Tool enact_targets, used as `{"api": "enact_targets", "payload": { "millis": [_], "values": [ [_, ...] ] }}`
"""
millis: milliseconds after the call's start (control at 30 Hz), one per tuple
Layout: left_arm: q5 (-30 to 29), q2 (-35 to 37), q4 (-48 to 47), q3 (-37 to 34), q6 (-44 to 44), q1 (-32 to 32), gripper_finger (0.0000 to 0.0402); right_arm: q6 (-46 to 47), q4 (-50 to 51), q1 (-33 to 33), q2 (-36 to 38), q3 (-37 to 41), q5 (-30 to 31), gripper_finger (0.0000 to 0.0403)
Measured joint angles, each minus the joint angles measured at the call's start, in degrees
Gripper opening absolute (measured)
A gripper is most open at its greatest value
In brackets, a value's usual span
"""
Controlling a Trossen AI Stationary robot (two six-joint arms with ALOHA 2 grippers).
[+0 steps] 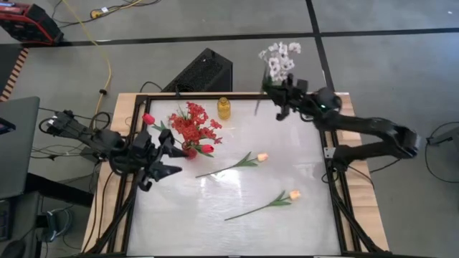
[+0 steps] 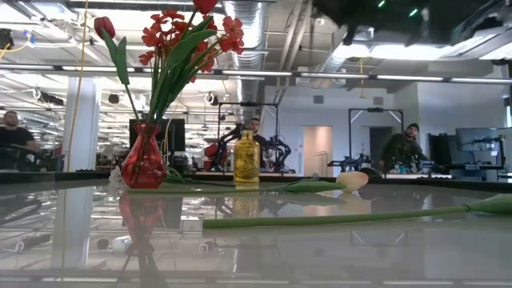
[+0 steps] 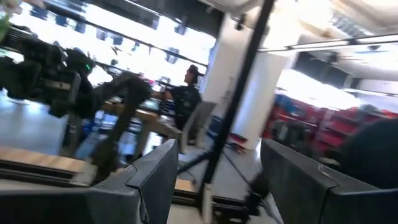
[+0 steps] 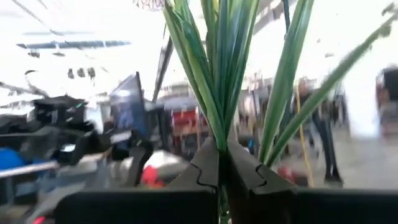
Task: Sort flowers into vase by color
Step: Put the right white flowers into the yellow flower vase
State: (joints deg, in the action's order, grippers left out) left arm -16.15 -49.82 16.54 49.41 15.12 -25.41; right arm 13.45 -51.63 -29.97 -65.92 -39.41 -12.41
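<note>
Now, worktop [image 1: 237,208]: two cream tulips [image 1: 237,165] lie flat, centre. Red vase [image 2: 144,164] already full of reds. Right tool [image 4: 219,165] clamped on white spray [image 1: 281,59] stems, far edge: carry upright, lower slow into yellow vase [image 1: 224,108]. Left tool [image 1: 159,159] open, nr red vase, idle.

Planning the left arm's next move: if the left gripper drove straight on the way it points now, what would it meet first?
Probably nothing: the open left gripper points out over bare table, with the red vase off to its side.
</note>
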Motion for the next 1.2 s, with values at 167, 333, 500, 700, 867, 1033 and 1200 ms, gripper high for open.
{"api": "enact_targets", "payload": {
  "millis": [167,333,500,700,867,1033,1200],
  "values": [
    [-4.57,0.0,1.87,0.0,-1.37,0.16,0.0218,0.1,-16.04,-2.71,-15.57,-4.72,-7.05,0.0032],
    [-6.54,0.02,6.02,0.01,-2.32,0.5,0.0218,0.13,-23.91,-3.13,-29.27,-12.75,-9.76,0.0032],
    [-8.75,0.74,7.6,0.0,2.32,0.52,0.0218,0.15,-27.34,-4.55,-38.35,-20.0,-10.29,0.0032],
    [-10.32,0.75,7.41,0.0,3.48,0.49,0.0218,0.15,-27.41,-5.72,-43.84,-23.85,-10.35,0.0032],
    [-10.64,0.76,7.36,0.01,3.52,0.48,0.0218,0.0,-27.0,-6.26,-46.19,-24.07,-10.37,0.0032],
    [-11.51,0.76,7.17,0.0,3.47,0.48,0.0218,-1.2,-26.69,-6.63,-48.04,-24.07,-10.23,0.0032],
    [-12.97,0.76,6.25,0.01,2.53,0.49,0.0218,-1.47,-26.67,-6.61,-49.53,-24.07,-10.24,0.0033]
  ]
}}
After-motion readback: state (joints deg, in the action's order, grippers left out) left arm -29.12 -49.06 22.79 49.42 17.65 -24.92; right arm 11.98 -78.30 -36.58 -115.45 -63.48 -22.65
